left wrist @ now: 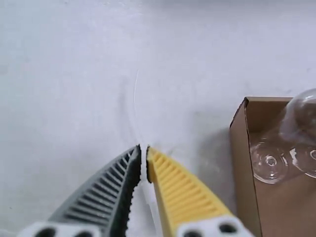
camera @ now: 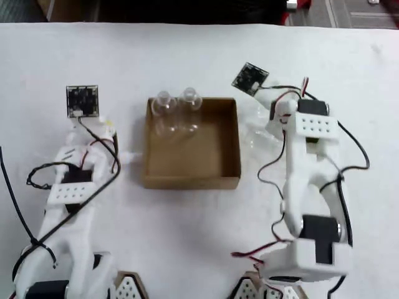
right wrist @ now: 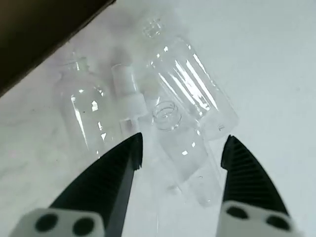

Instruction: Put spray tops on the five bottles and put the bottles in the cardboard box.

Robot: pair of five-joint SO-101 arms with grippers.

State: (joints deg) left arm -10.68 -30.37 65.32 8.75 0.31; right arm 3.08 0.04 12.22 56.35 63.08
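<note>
The cardboard box (camera: 190, 165) sits mid-table with two clear bottles (camera: 163, 107) (camera: 190, 103) standing in its far-left corner, both without tops. In the left wrist view the box wall (left wrist: 241, 148) and those bottles (left wrist: 270, 162) lie to one side. My left gripper (left wrist: 143, 150) is shut on a white spray top (left wrist: 143, 168), whose thin tube (left wrist: 134, 101) sticks out ahead; it hangs just left of the box (camera: 123, 152). My right gripper (right wrist: 182, 143) is open over three clear bottles lying right of the box (camera: 257, 134), its fingers either side of one open-mouthed bottle (right wrist: 185, 148).
A white spray top (right wrist: 123, 91) lies between the loose bottles (right wrist: 86, 116) (right wrist: 190, 79). The dark box wall (right wrist: 44, 34) is close behind them. Bare white table surrounds the box.
</note>
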